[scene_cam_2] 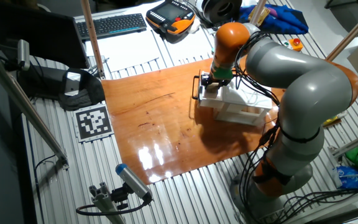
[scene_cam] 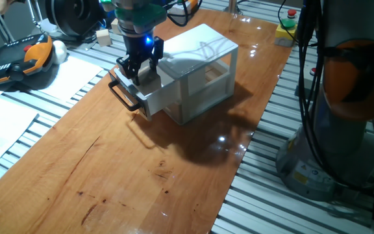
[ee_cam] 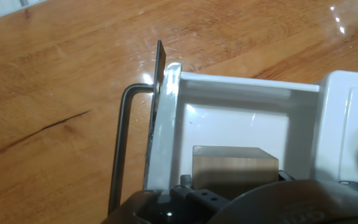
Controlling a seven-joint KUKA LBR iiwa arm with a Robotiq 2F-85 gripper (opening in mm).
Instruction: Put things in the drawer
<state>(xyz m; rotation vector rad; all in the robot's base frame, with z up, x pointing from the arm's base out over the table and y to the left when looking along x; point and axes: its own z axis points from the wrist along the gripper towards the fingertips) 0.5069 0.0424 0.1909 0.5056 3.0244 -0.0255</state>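
Note:
The white cabinet [scene_cam: 203,71] stands on the wooden table, and its drawer [scene_cam: 153,94] is pulled out toward the black bar handle [scene_cam: 123,94]. My gripper [scene_cam: 140,73] hangs over the open drawer with its fingers closed on the cube and their tips down at the drawer's rim. In the hand view the pale wooden cube [ee_cam: 234,163] is held between my fingers, over the open drawer [ee_cam: 229,121], behind the front panel and handle [ee_cam: 120,149]. The cabinet [scene_cam_2: 244,109] and my gripper [scene_cam_2: 211,84] also show in the other fixed view. The space below the drawer is open.
A teach pendant [scene_cam: 18,58], papers [scene_cam: 5,123] and a loose wooden cube [scene_cam: 102,37] lie beyond the table's left edge. A red button box [scene_cam: 289,18] sits at the far corner. A keyboard [scene_cam_2: 114,25] and a marker tag [scene_cam_2: 94,121] lie off the board.

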